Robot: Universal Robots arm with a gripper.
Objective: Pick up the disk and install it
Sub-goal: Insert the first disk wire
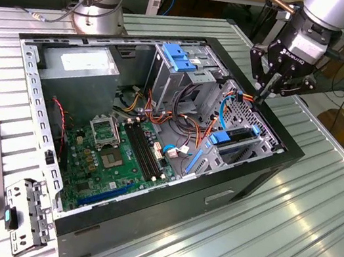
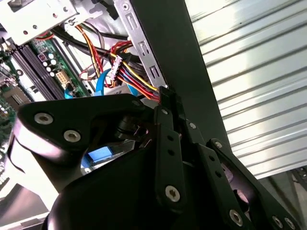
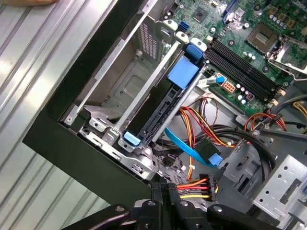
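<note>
In the exterior view the gripper (image 1: 266,95) hangs at the upper right of the frame, over the far edge of the open computer case (image 1: 244,174) that lies on the ribbed metal bench (image 1: 317,214); its fingers are pinched together, tips by the bundle of coloured power wires (image 1: 241,97), though whether they clamp the plug I cannot tell; the disk (image 1: 233,142) sits on edge in its bay, right of centre, blue rails showing; in the first wrist view the disk (image 3: 163,103) lies mid-frame, a blue data cable (image 3: 192,151) beside it; the motherboard (image 1: 121,153) lies lower left of centre.
</note>
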